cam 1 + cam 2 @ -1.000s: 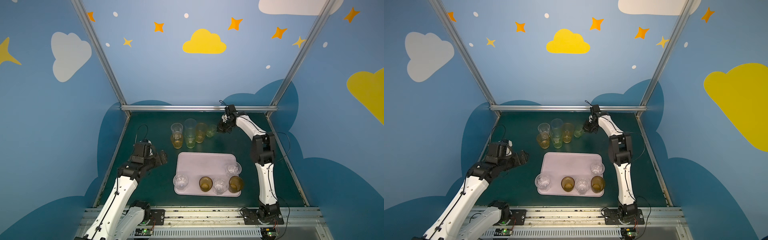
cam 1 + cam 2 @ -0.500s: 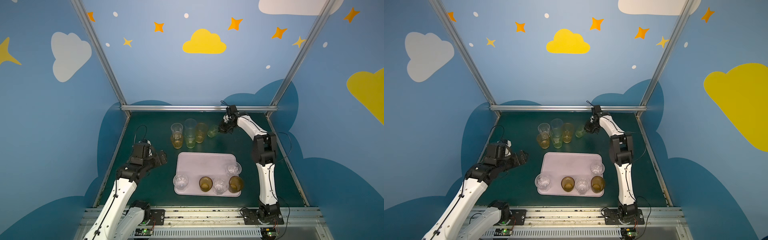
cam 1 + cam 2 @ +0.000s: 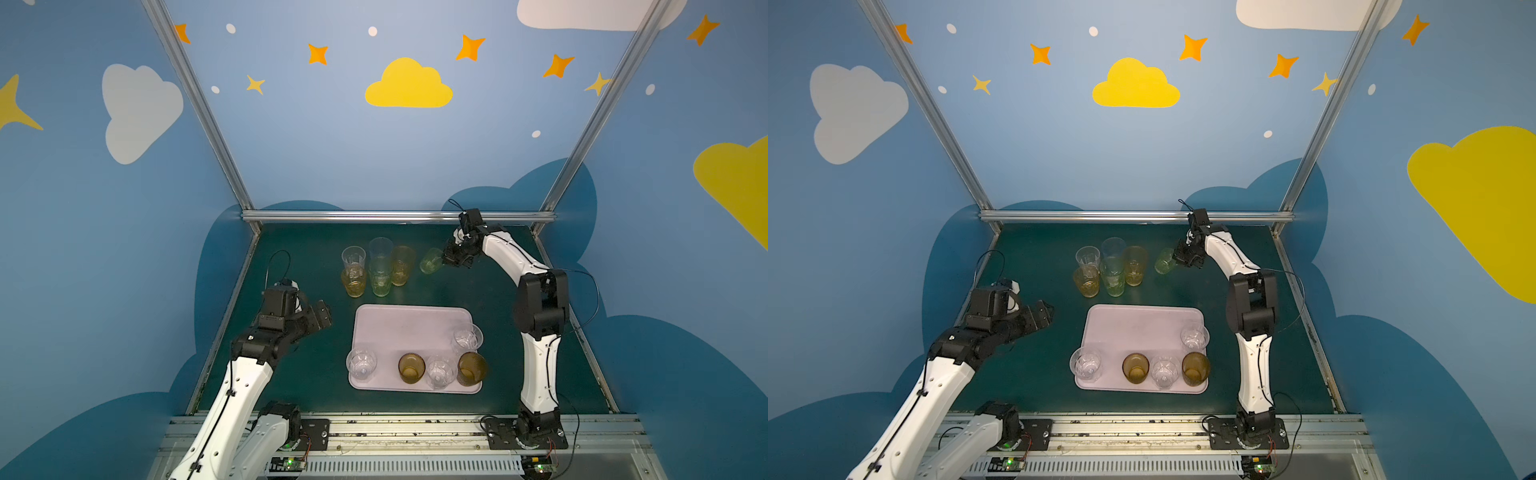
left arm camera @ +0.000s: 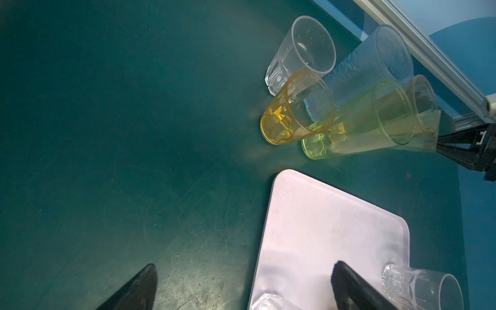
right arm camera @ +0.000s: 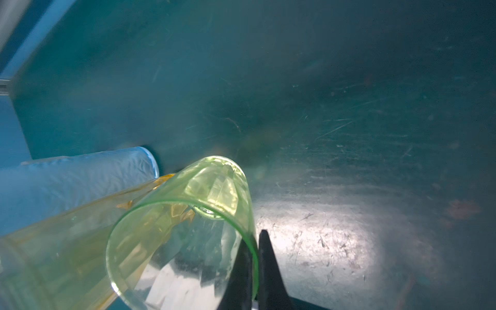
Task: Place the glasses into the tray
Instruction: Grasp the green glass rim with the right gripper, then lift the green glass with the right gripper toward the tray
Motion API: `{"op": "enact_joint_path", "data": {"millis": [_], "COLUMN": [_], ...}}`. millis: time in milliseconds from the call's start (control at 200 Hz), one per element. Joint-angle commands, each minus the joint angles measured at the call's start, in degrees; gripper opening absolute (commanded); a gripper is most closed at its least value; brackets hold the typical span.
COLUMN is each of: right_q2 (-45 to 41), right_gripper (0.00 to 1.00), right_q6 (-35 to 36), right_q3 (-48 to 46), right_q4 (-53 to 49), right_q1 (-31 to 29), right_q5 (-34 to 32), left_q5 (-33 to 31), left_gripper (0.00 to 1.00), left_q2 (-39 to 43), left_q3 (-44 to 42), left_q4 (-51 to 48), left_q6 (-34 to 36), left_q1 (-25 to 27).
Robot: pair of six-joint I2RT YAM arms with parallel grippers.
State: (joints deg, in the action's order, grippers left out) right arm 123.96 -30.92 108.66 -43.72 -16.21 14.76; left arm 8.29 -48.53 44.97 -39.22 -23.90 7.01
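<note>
Pink-lilac and flat, the tray [image 3: 409,328] lay on the near half of the dark green table [image 3: 478,291], between the two arms; five glasses stood upright in it: a clear glass [image 3: 361,365] at its near left corner, then along the near edge a brown glass [image 3: 411,368], a second clear glass [image 3: 440,372] and a second brown glass [image 3: 471,368] at the near right corner, with a third clear glass [image 3: 467,338] just beyond that last one. Five more stood bunched on the table beyond the tray's far left corner; a fourth clear glass [image 3: 353,255] and a tall blue glass [image 3: 380,248] at the back, a tall amber glass [image 3: 402,259] to their right, a short amber glass [image 3: 354,284] and a tall green glass [image 3: 380,280] in front. Just right of that bunch was the short green glass [image 3: 430,262], tilted with its mouth toward the right; the right gripper [image 3: 444,261] was clenched on its rim; in the right wrist view one finger [image 5: 268,268] lay outside the thin wall and the other inside it; whether the base touched the table could not be told. The left gripper [image 3: 318,318] hung over the table left of the tray, well apart from every glass; its fingers [image 4: 134,290] were spread wide and held nothing; in the left wrist view one fingertip showed over bare table, the other over the tray.
</note>
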Motion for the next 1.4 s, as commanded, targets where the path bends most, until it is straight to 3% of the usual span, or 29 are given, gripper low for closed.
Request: {"op": "enact_joint_path", "data": {"millis": [0,511,706,1016,1207,1322,1392], "right_q2": [-4.9,-22.3,-30.5,-42.8,-48.6,-51.6,-53.1], "right_gripper": [0.0,0.0,0.0,0.0,0.0,0.0,0.0], "right_q6": [0.3,1.7,0.9,-1.6,-3.6,-4.6,-5.6], "right_q3": [-1.6,-16.2,-24.2,-34.3,-36.8,-38.5,-40.0], "right_q4": [1.0,2.4,4.2,3.8,2.1,2.0,2.0], "right_q1": [0.1,0.0,-0.9,-3.6,-6.8,-9.2,-10.3], "right_q5": [-0.6,-3.4,-3.7,-6.9,-9.6,-11.2,-12.0], "left_q5": [1.2,6.5,13.9,17.0,22.7,30.9,30.4], "left_gripper": [1.0,1.0,1.0,1.0,1.0,1.0,1.0], "left_q2": [0.7,4.5,5.2,7.1,7.1,6.6,6.7], "left_q3": [-0.9,-2.6,-3.5,-4.5,-5.6,-7.0,-7.1], "left_q4": [0.0,2.9,5.8,7.2,10.0,15.8,15.7], "left_q6": [0.1,1.6,2.2,1.3,0.3,-1.0,-0.9], "left_q1": [-1.1,-4.4,-4.4,-4.3,-3.8,-2.8,-1.7]}}
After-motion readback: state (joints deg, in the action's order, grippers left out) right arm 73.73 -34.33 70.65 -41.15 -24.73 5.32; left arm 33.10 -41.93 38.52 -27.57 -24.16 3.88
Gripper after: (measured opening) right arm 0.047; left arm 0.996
